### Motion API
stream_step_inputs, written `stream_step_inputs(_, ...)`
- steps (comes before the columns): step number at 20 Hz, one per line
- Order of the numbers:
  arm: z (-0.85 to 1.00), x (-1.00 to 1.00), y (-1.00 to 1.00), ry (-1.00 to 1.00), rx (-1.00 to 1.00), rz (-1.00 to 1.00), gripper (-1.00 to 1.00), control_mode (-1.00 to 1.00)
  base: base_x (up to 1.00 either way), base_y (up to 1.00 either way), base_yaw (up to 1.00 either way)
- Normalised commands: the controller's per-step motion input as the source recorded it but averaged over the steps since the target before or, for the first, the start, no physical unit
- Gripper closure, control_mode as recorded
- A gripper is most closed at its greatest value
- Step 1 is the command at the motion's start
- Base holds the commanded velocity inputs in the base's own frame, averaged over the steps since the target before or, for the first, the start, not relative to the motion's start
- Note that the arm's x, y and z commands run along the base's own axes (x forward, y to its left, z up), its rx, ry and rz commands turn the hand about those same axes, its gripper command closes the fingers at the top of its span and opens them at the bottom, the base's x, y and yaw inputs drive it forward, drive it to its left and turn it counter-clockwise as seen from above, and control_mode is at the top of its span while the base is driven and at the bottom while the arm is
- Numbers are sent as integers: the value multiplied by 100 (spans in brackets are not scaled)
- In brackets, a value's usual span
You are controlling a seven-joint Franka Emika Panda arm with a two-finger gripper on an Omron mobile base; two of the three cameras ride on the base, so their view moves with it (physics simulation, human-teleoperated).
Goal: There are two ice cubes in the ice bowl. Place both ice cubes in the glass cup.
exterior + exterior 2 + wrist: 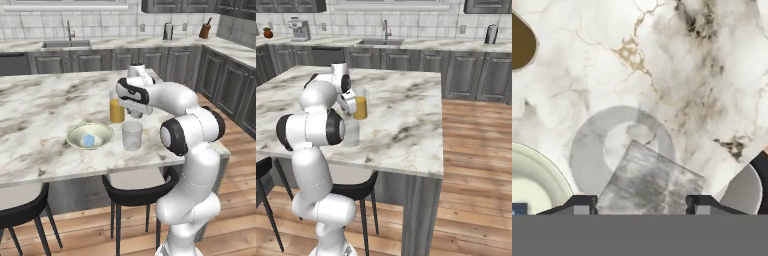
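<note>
From left to right on the marble counter (40,107) sit the bowl (90,136), the cup (132,135) and, just behind the cup, a juice glass (117,110). One cube (89,140) lies in the bowl's middle. The gripper (641,202) hangs above the cup. In the hand view its two dark fingertips (582,204) flank a pale translucent block — the held cube (649,182) — so the jaws are closed on that cube, standing only as wide as the cube itself. Beneath it the cup's mouth shows as a grey ring, with the bowl's rim and a sliver of the blue cube at the lower left.

The step in hand looks like the drop of the first cube into the cup. In the hand view the held cube sits low and to the right of the ring's centre — part of it seems to overlap the rim. To do this well, the arm should probably bring the cube over the middle of the opening first, then lower it until it is close to the mouth before parting the jaws, so it does not strike the rim and bounce onto the counter. The juice glass stands close behind; any sideways correction should stay clear of it. The cup is light and could tip if nudged.
</note>
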Motion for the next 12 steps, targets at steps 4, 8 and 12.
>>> stream_step_inputs(4,-22,36,0,0,11,-3,100,-100,0,0,0)
stream_step_inputs(8,-42,39,1,2,0,-1,100,-100,0,0,0)
stream_step_inputs(12,-38,34,1,2,0,-1,100,-100,0,0,0)
